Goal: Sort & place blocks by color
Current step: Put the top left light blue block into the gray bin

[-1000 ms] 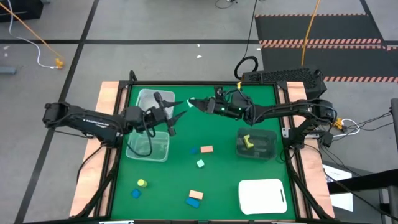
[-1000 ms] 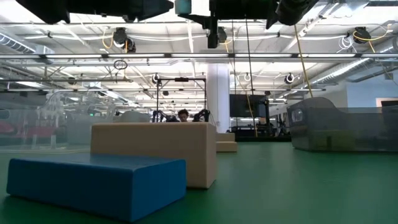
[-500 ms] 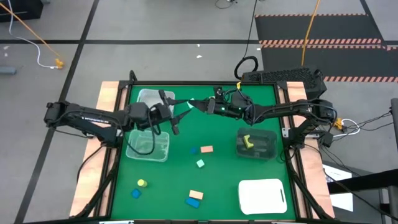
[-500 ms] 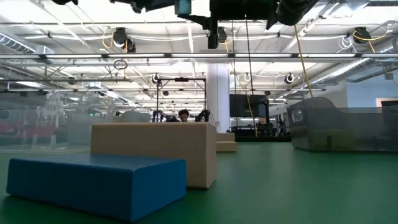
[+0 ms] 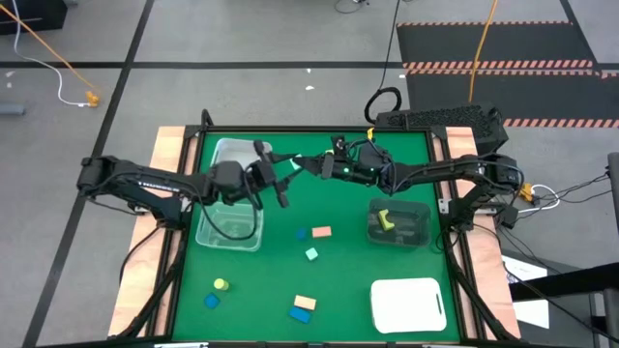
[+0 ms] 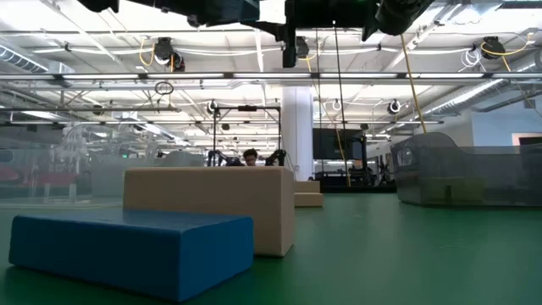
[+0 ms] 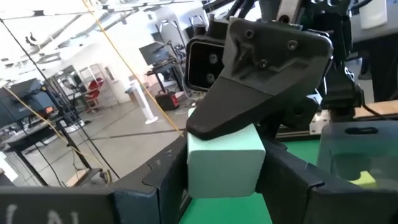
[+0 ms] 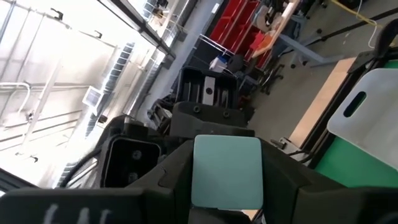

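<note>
Right gripper point(image 5: 302, 162) is clamped on a mint green block point(image 8: 227, 170), held above the far middle of the green table point(image 5: 348, 261). Left gripper point(image 5: 279, 182) is met tip to tip with it; its fingers point(image 7: 168, 180) are set around the same block without visible contact, spread slightly wider than it. Left clear bin point(image 5: 230, 224) is seen just behind the left gripper. Dark bin point(image 5: 398, 223) with a yellow block point(image 5: 385, 219) sits at the right; white tray point(image 5: 407, 304) near right. Loose blocks are scattered near: blue bar point(image 6: 127, 247) beside tan bar point(image 6: 207, 203). Beyond the table: grey floor, striped mat point(image 5: 493, 66), workshop hall with ceiling lights.
</note>
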Robot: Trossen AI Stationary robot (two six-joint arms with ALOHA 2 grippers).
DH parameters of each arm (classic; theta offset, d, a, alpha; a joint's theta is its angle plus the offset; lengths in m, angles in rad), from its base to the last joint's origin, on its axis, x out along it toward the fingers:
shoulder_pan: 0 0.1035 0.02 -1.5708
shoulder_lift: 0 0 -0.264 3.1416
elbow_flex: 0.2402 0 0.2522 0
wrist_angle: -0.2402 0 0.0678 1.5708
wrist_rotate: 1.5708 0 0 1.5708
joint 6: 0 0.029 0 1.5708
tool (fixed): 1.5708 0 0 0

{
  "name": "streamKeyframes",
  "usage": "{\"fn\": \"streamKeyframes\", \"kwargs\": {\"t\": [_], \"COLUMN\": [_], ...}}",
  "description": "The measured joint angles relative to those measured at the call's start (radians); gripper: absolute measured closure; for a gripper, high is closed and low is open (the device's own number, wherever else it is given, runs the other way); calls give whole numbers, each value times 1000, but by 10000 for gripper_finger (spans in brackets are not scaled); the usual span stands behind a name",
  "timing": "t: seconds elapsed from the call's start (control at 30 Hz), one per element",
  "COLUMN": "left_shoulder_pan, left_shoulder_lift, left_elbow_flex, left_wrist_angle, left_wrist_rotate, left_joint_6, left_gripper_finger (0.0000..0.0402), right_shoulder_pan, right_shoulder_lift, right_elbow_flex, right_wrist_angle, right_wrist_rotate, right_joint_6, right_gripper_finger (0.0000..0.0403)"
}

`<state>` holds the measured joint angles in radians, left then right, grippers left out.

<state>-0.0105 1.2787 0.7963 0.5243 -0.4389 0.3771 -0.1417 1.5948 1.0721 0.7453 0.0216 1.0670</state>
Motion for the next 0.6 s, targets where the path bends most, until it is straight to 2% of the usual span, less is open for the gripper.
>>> {"fn": "streamKeyframes", "kwargs": {"t": [0.17,0.3,0.47,0.6], "left_shoulder_pan": [0,-3,-14,-14], "left_shoulder_lift": [-10,-11,-29,-60], "left_elbow_flex": [-2,-3,-3,-3], "left_wrist_angle": [-10,-17,-48,-124], "left_wrist_rotate": [-3,-23,-75,-159], "left_joint_6": [-2,-20,-24,-60], "left_gripper_finger": [267,267,267,267], "right_shoulder_pan": [0,-7,-49,-106], "right_shoulder_lift": [-2,-2,-3,-15], "right_elbow_flex": [1,2,3,3], "right_wrist_angle": [-22,-54,-89,-120], "right_wrist_rotate": [0,-28,-87,-153], "right_joint_6": [-27,-49,-168,-243], "right_gripper_finger": [269,245,208,182]}}
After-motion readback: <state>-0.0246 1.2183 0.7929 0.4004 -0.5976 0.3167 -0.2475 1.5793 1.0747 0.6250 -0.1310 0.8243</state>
